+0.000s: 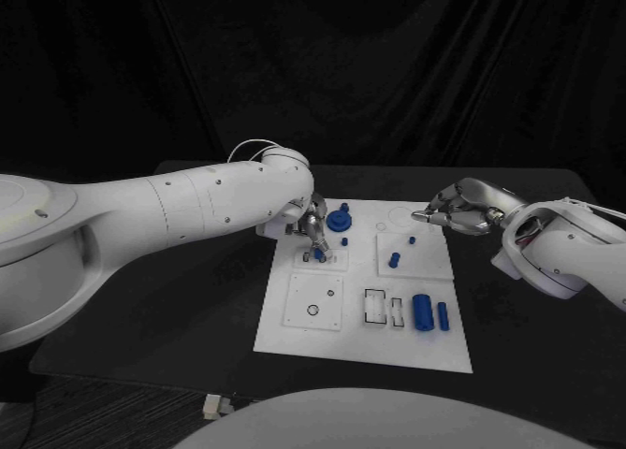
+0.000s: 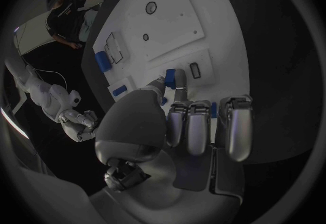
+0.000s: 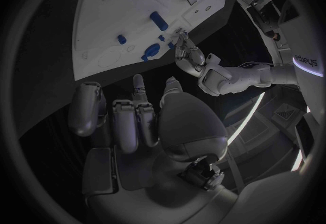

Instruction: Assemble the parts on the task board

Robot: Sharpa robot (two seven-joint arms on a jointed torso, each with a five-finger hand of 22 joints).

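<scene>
On the black table (image 1: 191, 309) I see the task board (image 1: 327, 327), a white rectangular plate lying flat in the middle, made up of several square panels with cut-outs. Its near-left panel carries two small round holes; beside that are narrow rectangular slots. Blue parts are scattered over it: a round disc-shaped part (image 1: 340, 222) with a short post near the far edge, a small peg (image 1: 395, 258) on the far-right panel, and a larger cylinder (image 1: 422, 311) lying on its side at the near right, with a thinner blue bar (image 1: 444, 316) just beside it.

My left hand (image 1: 307, 224) is over the far-left part of the board. In the left wrist view, thumb and one finger pinch a small blue part (image 2: 171, 76) beside a small rectangular slot (image 2: 195, 70); the other fingers (image 2: 198, 126) are curled side by side. I cannot tell whether the part is touching the board.

My right hand (image 1: 461, 208) hangs at the board's far-right corner, off the plate edge. In the right wrist view its fingers (image 3: 129, 120) are bent and apart, holding nothing.
</scene>
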